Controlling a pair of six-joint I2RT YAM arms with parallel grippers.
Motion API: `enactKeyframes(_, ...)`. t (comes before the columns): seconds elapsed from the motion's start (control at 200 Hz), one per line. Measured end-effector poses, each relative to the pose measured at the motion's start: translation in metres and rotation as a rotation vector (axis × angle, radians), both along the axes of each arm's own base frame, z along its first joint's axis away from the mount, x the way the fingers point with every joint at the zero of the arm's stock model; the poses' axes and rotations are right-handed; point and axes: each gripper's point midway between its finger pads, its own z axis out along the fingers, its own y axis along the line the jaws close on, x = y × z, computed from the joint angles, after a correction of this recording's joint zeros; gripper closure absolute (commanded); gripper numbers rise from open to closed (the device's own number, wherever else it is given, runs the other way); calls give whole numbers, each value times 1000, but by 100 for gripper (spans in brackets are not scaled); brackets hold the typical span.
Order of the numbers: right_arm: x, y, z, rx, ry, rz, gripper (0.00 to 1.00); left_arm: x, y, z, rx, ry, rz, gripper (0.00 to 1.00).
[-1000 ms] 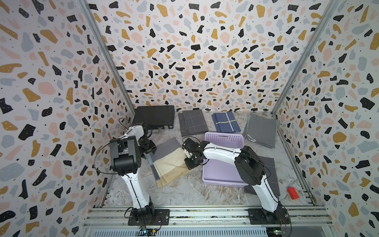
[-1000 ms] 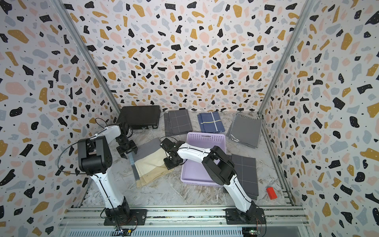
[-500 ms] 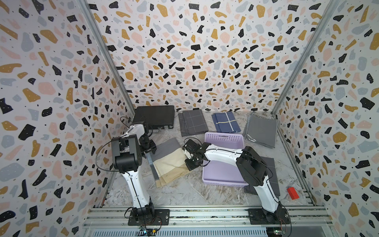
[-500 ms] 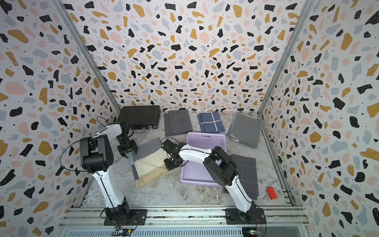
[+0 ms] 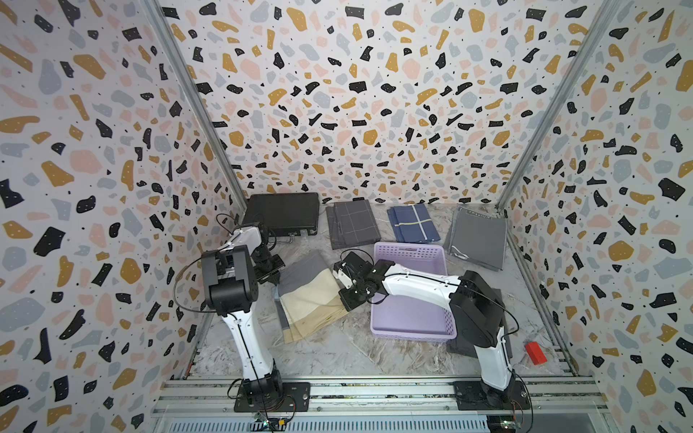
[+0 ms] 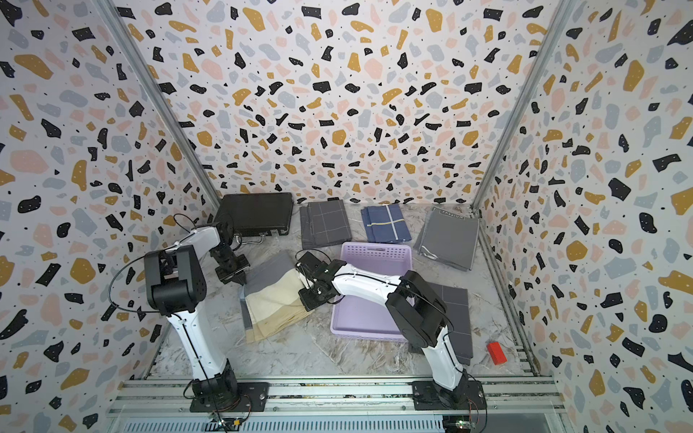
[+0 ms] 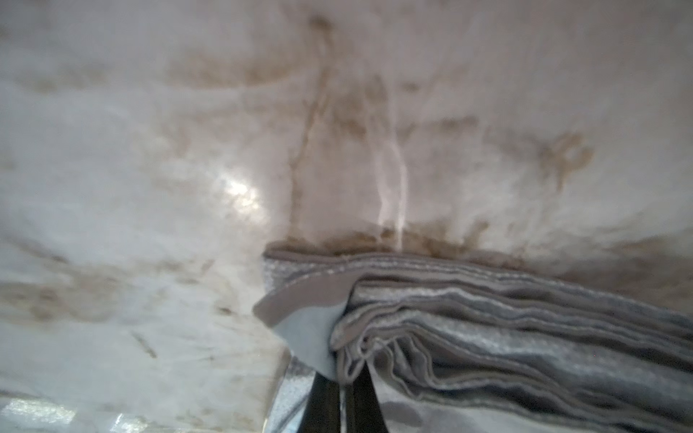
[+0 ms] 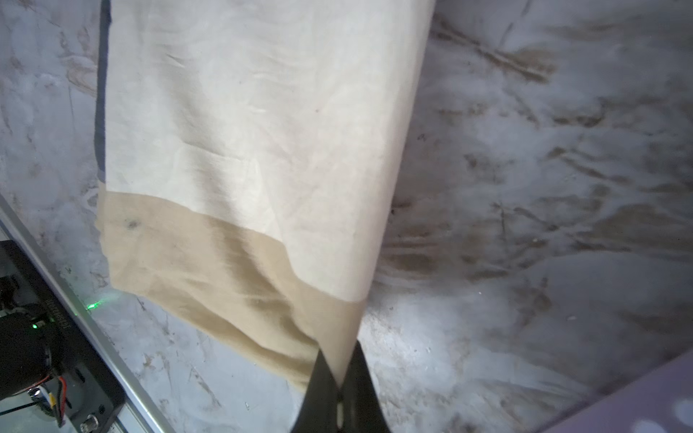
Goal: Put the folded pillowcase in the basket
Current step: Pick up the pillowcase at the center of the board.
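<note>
Two tools, each clamped on the folded pillowcase [image 5: 305, 300]: left tool [image 7: 343, 378] at its grey far corner, right tool [image 8: 339, 375] at the beige edge facing the basket [image 5: 407, 318]. Pillowcase rests on the worktop [image 5: 356, 352] just beside the basket, on the left arm's side; right arm nearer basket.

top views: high front, whole scene | wrist views: close on pillowcase [image 7: 487, 330]

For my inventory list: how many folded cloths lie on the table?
5: a grey checked cloth, a blue cloth and a plain grey cloth at the back; the pillowcase in the middle; a dark cloth right of the basket, partly hidden.
</note>
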Motion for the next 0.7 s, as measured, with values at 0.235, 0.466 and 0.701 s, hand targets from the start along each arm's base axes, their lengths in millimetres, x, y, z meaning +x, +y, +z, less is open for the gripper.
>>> enactKeyframes(0.235, -2, 0, -6, -9, 15, 4, 100, -1, 0, 2, 4, -11, -1, 100)
enactKeyframes(0.466, -14, 2, -5, -29, 20, 25, 100, -17, -16, 23, 25, -61, -40, 100)
enactKeyframes(0.701, -25, 1, 46, 25, -52, 36, 100, -16, -55, 75, 39, -219, -137, 100)
